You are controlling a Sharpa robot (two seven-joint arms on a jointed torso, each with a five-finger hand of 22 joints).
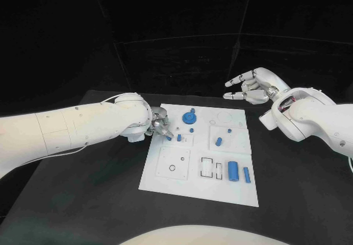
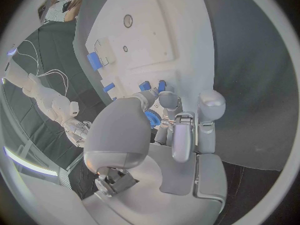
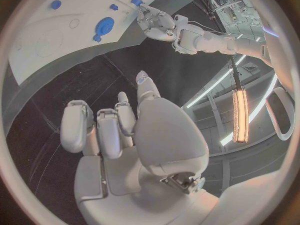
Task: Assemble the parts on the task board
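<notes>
1. Task board (image 1: 193, 179) – the white plate – lies at the middle of the head view on the black table (image 1: 88, 204), and I read it from its left side across.

2. At the board's upper-left edge my left hand (image 1: 158, 127) is just above the plate, fingertips bunched around a small blue part (image 1: 168, 137). In the left wrist view the fingers (image 2: 177, 116) close round a blue piece (image 2: 152, 119), so I take it as gripping that part.

3. Just right of that hand stand two small blue pegs (image 1: 179, 138) and, above them, a round blue disc (image 1: 190, 118) near the board's top edge.

4. Further right, another short blue peg (image 1: 220, 141) stands at the board's centre.

5. Lower right of the board: a blue cylinder (image 1: 233, 171) lies beside a thinner blue bar (image 1: 247, 175), close together.

6. At the upper right of the frame my right hand (image 1: 249, 88) hangs above the table beyond the board's far corner – fingers loosely curled and apart, holding nothing.
</notes>
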